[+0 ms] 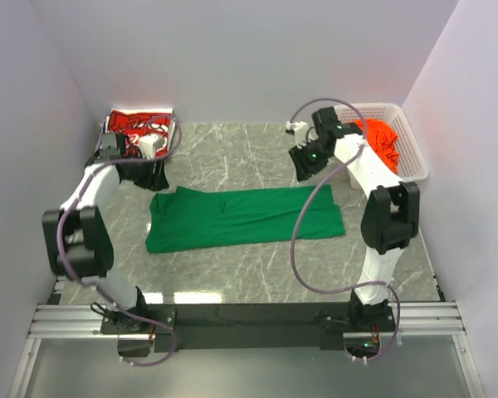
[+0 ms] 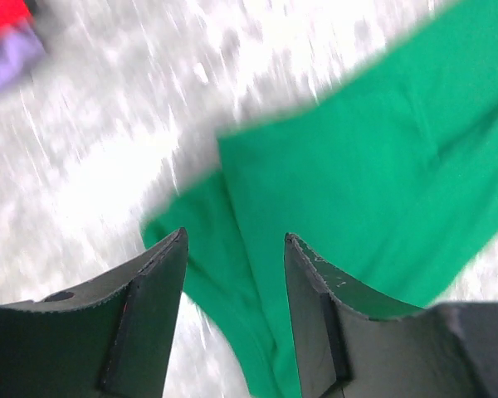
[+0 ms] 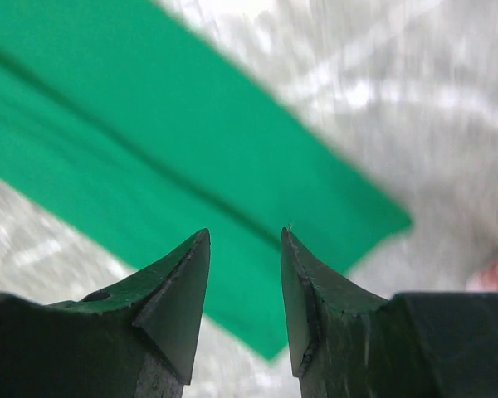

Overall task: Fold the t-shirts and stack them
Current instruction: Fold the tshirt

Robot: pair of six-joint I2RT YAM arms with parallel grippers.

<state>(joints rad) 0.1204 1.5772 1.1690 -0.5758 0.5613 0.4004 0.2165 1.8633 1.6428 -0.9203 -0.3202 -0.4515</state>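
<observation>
Both ends of the green t-shirt (image 1: 245, 217) lie just ahead of and below my grippers. My left gripper (image 2: 235, 240) and right gripper (image 3: 245, 232) hover half-open and empty, placed, I judge, to pinch the flat strip for a crosswise fold. The red t-shirt (image 1: 137, 123) waits beyond my left gripper. The orange t-shirt (image 1: 380, 139) sits in the basket (image 1: 380, 106) beside my right.

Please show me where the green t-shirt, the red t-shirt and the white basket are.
green t-shirt (image 1: 245, 217), top view, middle of the folded cloth.
red t-shirt (image 1: 133, 123), top view, printed front.
white basket (image 1: 413, 153), top view, right wall.
</observation>
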